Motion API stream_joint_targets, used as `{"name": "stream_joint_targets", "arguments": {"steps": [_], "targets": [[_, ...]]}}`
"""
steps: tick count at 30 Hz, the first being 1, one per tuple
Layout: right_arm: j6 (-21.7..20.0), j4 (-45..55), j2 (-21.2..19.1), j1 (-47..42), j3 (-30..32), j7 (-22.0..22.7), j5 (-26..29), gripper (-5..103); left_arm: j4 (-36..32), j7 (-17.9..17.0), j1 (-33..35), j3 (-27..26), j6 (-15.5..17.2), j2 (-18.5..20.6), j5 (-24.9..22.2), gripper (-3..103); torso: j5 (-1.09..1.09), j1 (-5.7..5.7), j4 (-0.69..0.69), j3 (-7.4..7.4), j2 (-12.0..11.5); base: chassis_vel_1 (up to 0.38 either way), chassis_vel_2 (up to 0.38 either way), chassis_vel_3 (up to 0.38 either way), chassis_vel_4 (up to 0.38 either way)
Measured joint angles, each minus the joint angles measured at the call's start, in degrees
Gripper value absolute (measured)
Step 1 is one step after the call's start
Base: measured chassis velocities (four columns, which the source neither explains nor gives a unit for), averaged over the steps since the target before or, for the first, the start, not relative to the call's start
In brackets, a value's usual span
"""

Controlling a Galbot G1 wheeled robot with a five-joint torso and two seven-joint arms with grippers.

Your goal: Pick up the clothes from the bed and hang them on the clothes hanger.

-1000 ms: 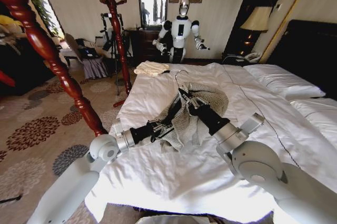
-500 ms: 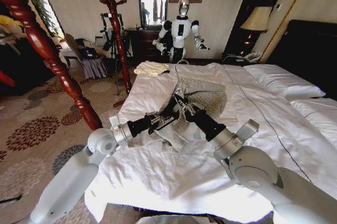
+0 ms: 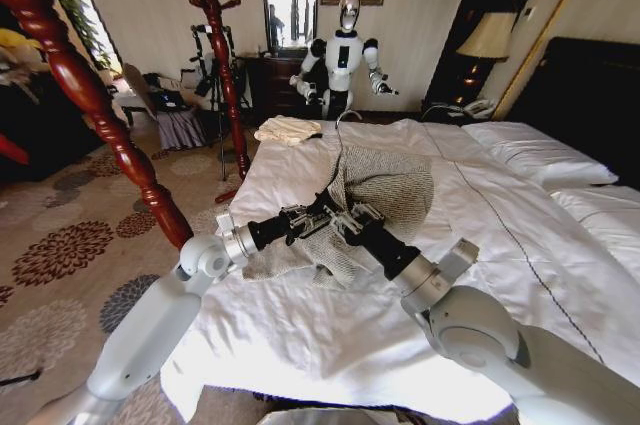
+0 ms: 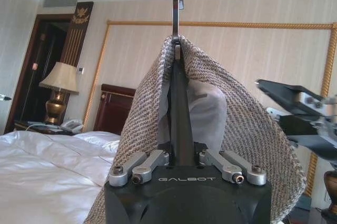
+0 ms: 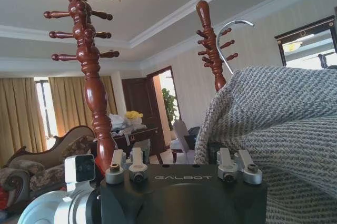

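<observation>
Start at your left gripper (image 3: 318, 217): it reaches in from the left over the bed (image 3: 520, 215) and, in the left wrist view, its fingers (image 4: 138, 164) are pinched narrow on the black body of the clothes hanger (image 4: 180, 124), which stands straight up out of the jaws with its metal hook at the top. The clothes (image 3: 385, 190), the grey-beige knit jacket, are already draped over that hanger like a tent, the knit falling down both sides and the white lining showing inside. So the hanger's long axis, across the shoulders, runs edge-on away from your left gripper, while the hook's stem points up and toward the far end of the bed in the head view. Your right gripper (image 3: 352, 222) sits just beside the left one, coming from the near right, its tips pressed into the hanging knit; its fingers are about half open and still opening, not closed on the cloth. Both claws are about equally near, but the left one carries the load. Most of the jacket hangs clear of the white duvet, its lower folds trailing on it below and left of the grippers. The reddish wooden poles (image 3: 218, 55) with pegs stand off to your left, well apart from the hook, so in my judgement the hook must travel leftward and upward.
</observation>
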Motion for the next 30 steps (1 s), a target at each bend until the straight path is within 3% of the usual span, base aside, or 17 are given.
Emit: {"name": "stream_joint_targets", "arguments": {"steps": [2,6,8,11,18,25,29,30], "targets": [[0.0,0.0,-0.1,-0.3,0.1,-0.6,-0.4,59,1.1,0.8,-0.7,0.2,-0.4,-0.3,0.3,18,0.00,0.00,0.00,0.00,0.0,0.000,0.000,0.000,0.000],[0.6,0.0,-0.5,-1.3,0.5,-1.9,-1.2,82,3.9,2.6,-2.6,0.7,-1.1,-1.2,0.8,18,0.00,0.00,0.00,0.00,0.0,0.000,0.000,0.000,0.000],[0.8,0.0,-0.6,-1.5,0.5,-2.2,-1.4,82,4.5,2.9,-2.9,0.7,-1.3,-1.4,0.9,18,0.00,0.00,0.00,0.00,0.0,0.000,0.000,0.000,0.000],[1.9,0.0,-0.8,-2.0,0.5,-3.4,-2.2,96,6.6,3.9,-4.1,0.8,-1.8,-2.2,1.4,18,0.00,0.00,0.00,0.00,0.0,0.000,0.000,0.000,0.000],[5.2,0.0,-0.8,-2.1,0.4,-7.0,-2.3,100,8.3,5.1,-4.9,0.8,-2.3,-2.4,2.0,18,0.00,0.00,0.00,0.00,0.0,0.000,0.000,0.000,0.000],[9.7,0.0,-0.9,-1.8,0.3,-14.1,-2.1,100,9.5,5.6,-5.6,0.6,-2.6,-3.2,2.0,18,0.00,0.00,0.00,0.00,0.0,0.000,0.000,0.000,0.000],[9.4,0.0,-1.1,-1.7,0.3,-14.6,-2.4,100,9.8,5.6,-5.7,0.0,-2.6,-4.2,2.3,18,-0.01,0.00,0.00,0.00,0.0,0.000,0.000,0.000,0.000],[7.5,0.0,-1.1,-1.8,0.4,-12.4,-2.7,100,9.9,5.5,-5.9,-0.2,-2.6,-4.8,2.4,18,-0.01,0.00,0.00,0.00,0.0,0.000,0.000,0.000,0.000]]}}
